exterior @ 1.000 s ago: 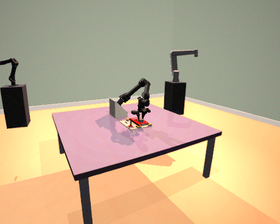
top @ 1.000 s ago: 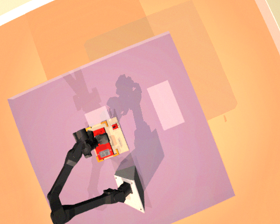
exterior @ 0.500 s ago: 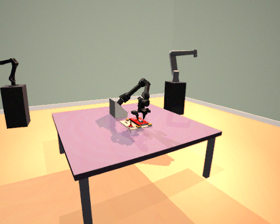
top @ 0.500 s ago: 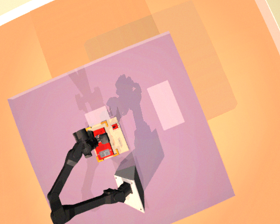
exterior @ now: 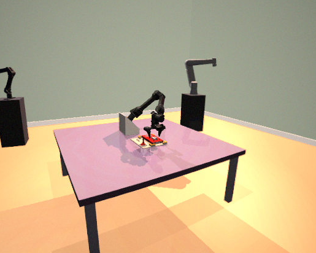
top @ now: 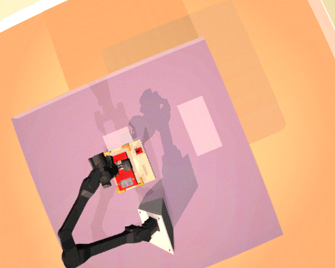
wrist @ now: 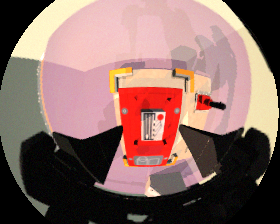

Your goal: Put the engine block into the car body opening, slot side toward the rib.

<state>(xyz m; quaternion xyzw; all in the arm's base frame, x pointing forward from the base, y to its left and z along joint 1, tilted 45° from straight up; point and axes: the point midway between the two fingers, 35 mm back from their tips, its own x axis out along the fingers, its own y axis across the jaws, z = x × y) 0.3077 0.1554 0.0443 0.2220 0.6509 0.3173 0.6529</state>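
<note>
The red car body [top: 121, 157] [exterior: 148, 139] [wrist: 131, 100] lies on a cream board [top: 147, 167] [wrist: 150, 78], between yellow corner brackets. The engine block [wrist: 148, 125], grey and white with dark slots and a red dot, sits in the opening in the middle of the car body. Its top looks level in the wrist view; its exact depth and the rib cannot be made out. My gripper [exterior: 154, 136] [wrist: 151, 127] is wide open and empty above the car body. Its fingers stand apart, one on each side of the block, and no contact shows.
A small red part [top: 138, 150] [exterior: 143, 142] [wrist: 202, 102] with a black stem stands on the cream board beside the car body. The arm's grey wedge mount [top: 151, 204] [exterior: 128, 127] stands near the board. Two other arms stand on black pedestals [exterior: 10, 124] [exterior: 192, 112] beyond the table [exterior: 188, 155].
</note>
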